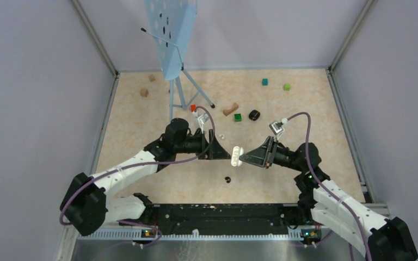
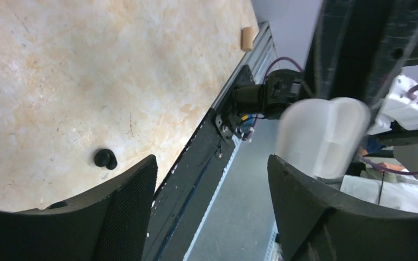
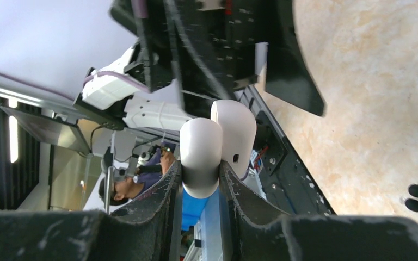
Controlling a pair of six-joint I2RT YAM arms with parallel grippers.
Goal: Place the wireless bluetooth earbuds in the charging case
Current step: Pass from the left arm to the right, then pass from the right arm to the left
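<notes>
Looking at a beige marbled surface (image 1: 136,125), boxed in by pale lilac walls (image 1: 32,81) and metal rails (image 1: 95,35). Noting a blue perforated stand (image 1: 171,32) on thin legs at the back.

Counting:
- one white charging case (image 1: 237,156)
- one black earbud (image 1: 228,179), loose on the surface just base-side of the case
- one black oval item (image 1: 254,115)
- four cubes: red (image 1: 193,107), dark green (image 1: 238,117), teal (image 1: 264,81), light green (image 1: 287,86)
- two wooden blocks (image 1: 151,78) (image 1: 144,92)
- one brown arch piece (image 1: 230,109)

Seeing both arms (image 1: 141,166) stretched low and inward to meet mid-surface. Seeing the right gripper (image 1: 245,159) clenched on the case, with lid and base hinged apart, up off the surface. Seeing the left gripper (image 1: 226,152) released, jaws wide, with the case just beside one finger (image 2: 305,217). Can't tell if touching.
</notes>
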